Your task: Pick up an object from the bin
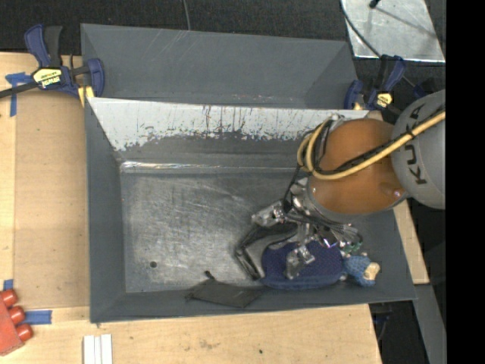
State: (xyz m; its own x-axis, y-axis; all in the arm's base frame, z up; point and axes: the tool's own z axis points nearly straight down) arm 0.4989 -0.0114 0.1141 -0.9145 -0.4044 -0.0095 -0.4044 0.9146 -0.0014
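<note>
Claw [303, 250] low over blue cloth [314, 271], front right of bin [106, 203]. Open or closed: can't tell. Best to drop straight, pinch cloth middle, miss black thing [252, 249].

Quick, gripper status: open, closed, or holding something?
Gripper: cannot be told. It sits low over a dark blue soft thing at the lower right of the bin in the camera view.

Reaches in from the right with a grey arm [428, 154], bent downward. Carries a rounded orange cover [356, 184] at the wrist, with a yellow cable [306, 149] looped across it. Hangs metal jaws low beneath the cover, pointing down and left.
</note>
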